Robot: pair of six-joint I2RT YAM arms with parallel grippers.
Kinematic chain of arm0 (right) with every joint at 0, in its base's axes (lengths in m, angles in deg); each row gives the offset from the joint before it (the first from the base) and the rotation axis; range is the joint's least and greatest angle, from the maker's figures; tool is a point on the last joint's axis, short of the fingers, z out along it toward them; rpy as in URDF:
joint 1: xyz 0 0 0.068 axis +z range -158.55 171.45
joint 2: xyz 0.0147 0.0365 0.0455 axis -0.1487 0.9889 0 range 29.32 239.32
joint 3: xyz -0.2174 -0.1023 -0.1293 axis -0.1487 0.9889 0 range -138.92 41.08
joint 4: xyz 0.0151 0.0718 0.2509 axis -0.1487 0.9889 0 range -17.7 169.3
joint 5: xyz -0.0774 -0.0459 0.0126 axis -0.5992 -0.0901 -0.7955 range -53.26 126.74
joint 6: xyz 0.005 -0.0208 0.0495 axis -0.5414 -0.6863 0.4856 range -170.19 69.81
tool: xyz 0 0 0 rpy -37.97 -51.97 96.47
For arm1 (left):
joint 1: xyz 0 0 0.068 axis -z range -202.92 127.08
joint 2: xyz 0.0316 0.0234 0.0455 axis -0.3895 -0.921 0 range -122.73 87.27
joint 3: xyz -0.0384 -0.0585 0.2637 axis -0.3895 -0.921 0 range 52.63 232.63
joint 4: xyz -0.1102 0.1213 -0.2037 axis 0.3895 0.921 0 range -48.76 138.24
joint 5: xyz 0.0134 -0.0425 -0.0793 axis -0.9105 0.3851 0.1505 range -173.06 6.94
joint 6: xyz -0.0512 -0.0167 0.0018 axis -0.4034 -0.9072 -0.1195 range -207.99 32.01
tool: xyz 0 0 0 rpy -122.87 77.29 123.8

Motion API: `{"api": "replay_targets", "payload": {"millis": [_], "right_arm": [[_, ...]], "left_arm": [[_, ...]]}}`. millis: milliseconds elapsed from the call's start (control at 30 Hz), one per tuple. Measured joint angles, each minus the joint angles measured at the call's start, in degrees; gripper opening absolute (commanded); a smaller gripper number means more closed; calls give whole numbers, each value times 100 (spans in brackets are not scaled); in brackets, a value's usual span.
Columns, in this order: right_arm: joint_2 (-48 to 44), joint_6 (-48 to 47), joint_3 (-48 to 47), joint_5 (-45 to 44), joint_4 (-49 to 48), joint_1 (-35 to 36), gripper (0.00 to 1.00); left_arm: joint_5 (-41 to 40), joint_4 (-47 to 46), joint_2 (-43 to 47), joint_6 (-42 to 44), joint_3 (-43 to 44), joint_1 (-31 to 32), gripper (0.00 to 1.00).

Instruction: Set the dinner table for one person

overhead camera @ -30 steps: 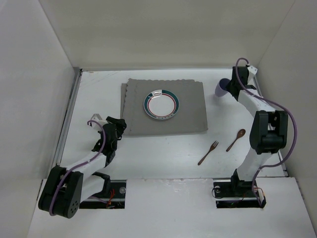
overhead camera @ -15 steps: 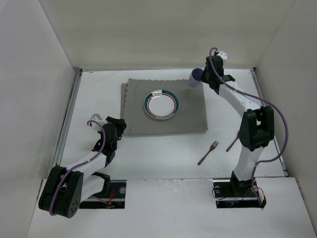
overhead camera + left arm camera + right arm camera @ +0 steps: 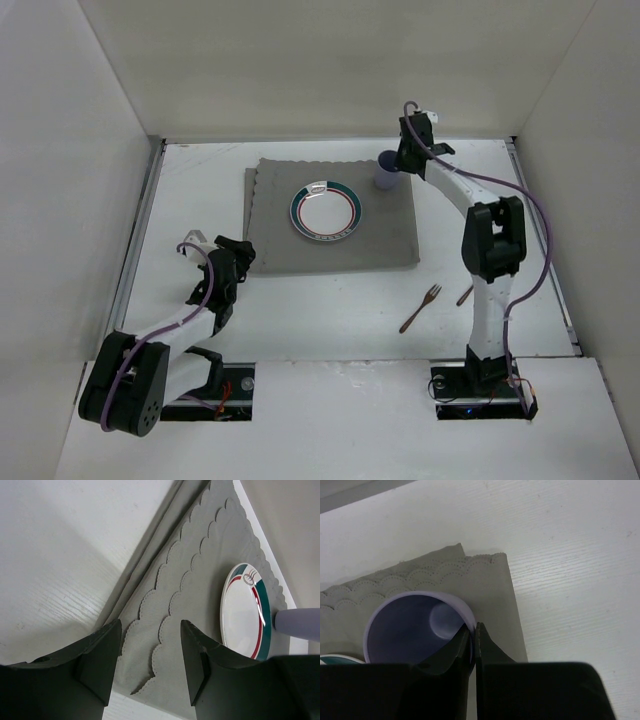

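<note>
The white dinner table [image 3: 330, 300] carries a grey scalloped cloth mat [image 3: 380, 235] with a white plate [image 3: 326, 212] rimmed in green and red. My right gripper [image 3: 398, 165] is shut on the rim of a lilac cup [image 3: 386, 172], one finger inside and one outside, over the mat's far right corner; the cup [image 3: 412, 627] and mat [image 3: 492, 585] show in the right wrist view. My left gripper [image 3: 150, 667] is open and empty at the mat's near left corner [image 3: 150, 675]. A brown fork [image 3: 421, 307] lies on the table. A brown spoon [image 3: 465, 295] is mostly hidden behind my right arm.
White walls close in the table at the back and sides. Thin metal rails [image 3: 138, 235] run along the side edges. The plate [image 3: 245, 610] and the cup [image 3: 297, 624] also show in the left wrist view.
My right gripper has carried the lilac cup leftward from the table's far right to the mat's far right corner. The left arm has not moved.
</note>
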Motion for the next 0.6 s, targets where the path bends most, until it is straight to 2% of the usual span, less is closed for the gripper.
{"api": "replay_targets", "payload": {"millis": [133, 400, 600], "right_arm": [[153, -26, -199, 24, 164, 35, 16], [264, -39, -363, 59, 249, 46, 38], [31, -28, -170, 79, 179, 46, 49]], "left_arm": [[2, 0, -4, -2, 0, -9, 48], [15, 2, -55, -2, 0, -26, 48], [20, 0, -83, -2, 0, -26, 48]]}}
